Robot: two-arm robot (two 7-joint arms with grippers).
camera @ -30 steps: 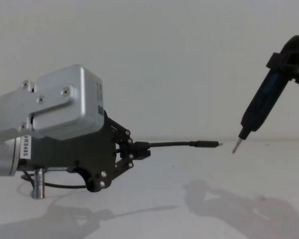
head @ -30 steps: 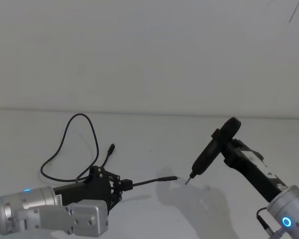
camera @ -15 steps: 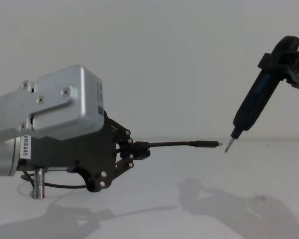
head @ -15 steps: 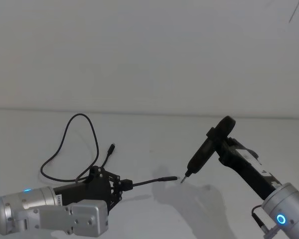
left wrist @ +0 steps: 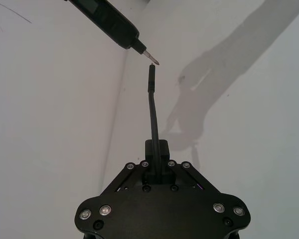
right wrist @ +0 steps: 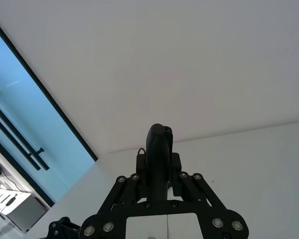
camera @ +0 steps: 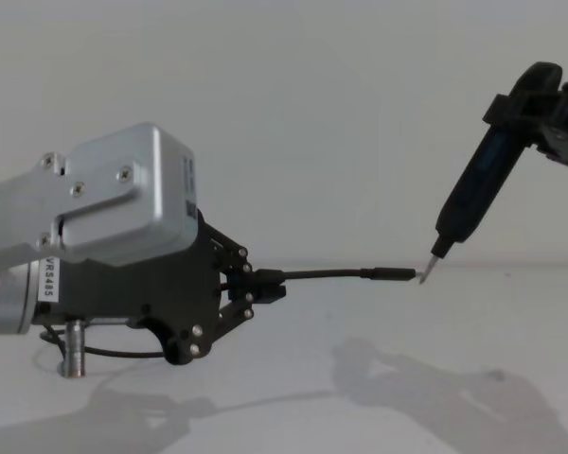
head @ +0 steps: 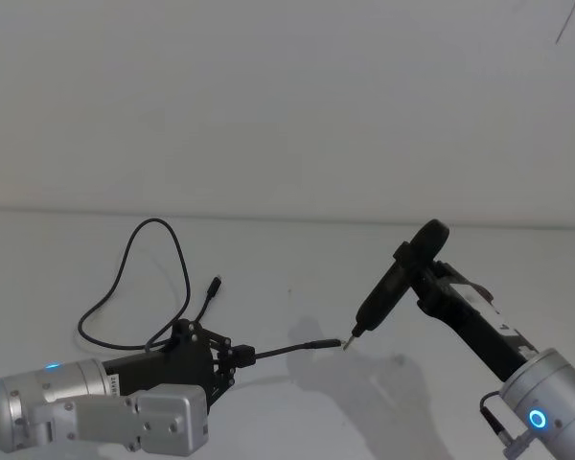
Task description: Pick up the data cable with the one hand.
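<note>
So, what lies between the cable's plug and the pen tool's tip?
Nothing; the left wrist view shows a small bare gap between plug and tip.

Left claw (head: 243,354) sits low at front left, over the tabletop (head: 268,259), pointing right. It's clamped on the data cable (head: 297,346) near one end. That end sticks out level to the right, clear of the tabletop. The rest of the cable trails back and loops on the tabletop behind the claw, far plug lying just behind it. Right claw (right wrist: 159,168) is at right, higher up, gripping the pen-shaped tool (head: 385,295). The tool is tilted, tip down and to the left, right at the plug's end. Can't tell if they touch.
</note>
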